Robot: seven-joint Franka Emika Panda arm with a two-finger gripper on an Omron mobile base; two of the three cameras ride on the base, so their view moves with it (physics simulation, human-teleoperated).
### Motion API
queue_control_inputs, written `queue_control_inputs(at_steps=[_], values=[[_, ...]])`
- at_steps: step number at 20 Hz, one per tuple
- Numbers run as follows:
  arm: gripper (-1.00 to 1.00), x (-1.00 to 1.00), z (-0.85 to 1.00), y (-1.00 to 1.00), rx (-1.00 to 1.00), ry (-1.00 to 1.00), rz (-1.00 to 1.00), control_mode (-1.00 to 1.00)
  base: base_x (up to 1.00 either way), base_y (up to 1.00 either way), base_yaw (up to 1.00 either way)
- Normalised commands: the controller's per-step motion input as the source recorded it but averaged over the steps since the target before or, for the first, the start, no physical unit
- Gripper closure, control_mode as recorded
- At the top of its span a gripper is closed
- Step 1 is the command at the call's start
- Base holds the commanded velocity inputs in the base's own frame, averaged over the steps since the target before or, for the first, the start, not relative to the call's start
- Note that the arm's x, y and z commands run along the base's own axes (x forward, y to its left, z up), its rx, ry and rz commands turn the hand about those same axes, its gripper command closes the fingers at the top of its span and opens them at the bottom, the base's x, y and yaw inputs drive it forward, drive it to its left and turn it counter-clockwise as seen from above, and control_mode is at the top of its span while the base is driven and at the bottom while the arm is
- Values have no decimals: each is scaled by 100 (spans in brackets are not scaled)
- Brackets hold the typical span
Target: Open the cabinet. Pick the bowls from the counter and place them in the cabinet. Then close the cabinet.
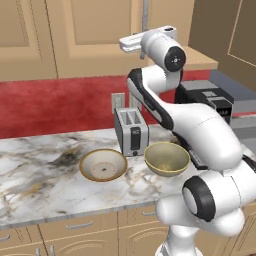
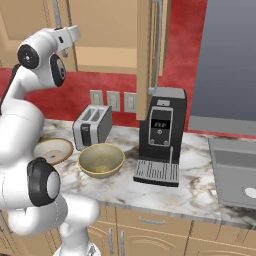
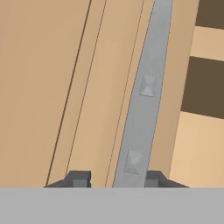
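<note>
The cabinet's [image 1: 95,35] right door [image 2: 145,55] stands swung out, and dark shelves [image 3: 210,87] show inside. My gripper [image 1: 131,44] [image 2: 75,32] [image 3: 116,178] is up at the left door, and the silver handle [image 3: 142,100] runs between its fingertips [image 3: 153,178]; it is open around it. On the marble counter [image 1: 35,170] [image 2: 200,185] sit the two bowls. The shallow tan-rimmed one [image 1: 103,164] [image 2: 51,150] is left of the deeper olive-yellow one [image 1: 166,159] [image 2: 101,160].
A silver toaster [image 1: 131,131] [image 2: 92,126] stands behind the bowls. A black coffee machine [image 2: 161,135] is to their right, under the open door. A sink [image 2: 235,170] lies at the far right. Drawers [image 1: 80,227] run below the counter edge.
</note>
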Motion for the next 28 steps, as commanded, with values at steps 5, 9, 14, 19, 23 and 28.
queue_control_inputs(at_steps=[5, 9, 14, 19, 23, 28], values=[[100, -26, 3, 19, 0, 1, -7, -100, 0, 0, 0], [100, -57, 14, 9, 0, 0, 0, -100, 0, 0, 0], [100, -81, 18, 4, 0, 0, -1, -100, 0, 0, 0], [100, -100, 20, 1, -1, 0, 0, -100, 0, 0, 0], [100, -100, 11, 10, -1, 0, -1, -100, 0, 0, 0], [100, -94, 4, 15, -1, 0, -3, -100, 0, 0, 0]])
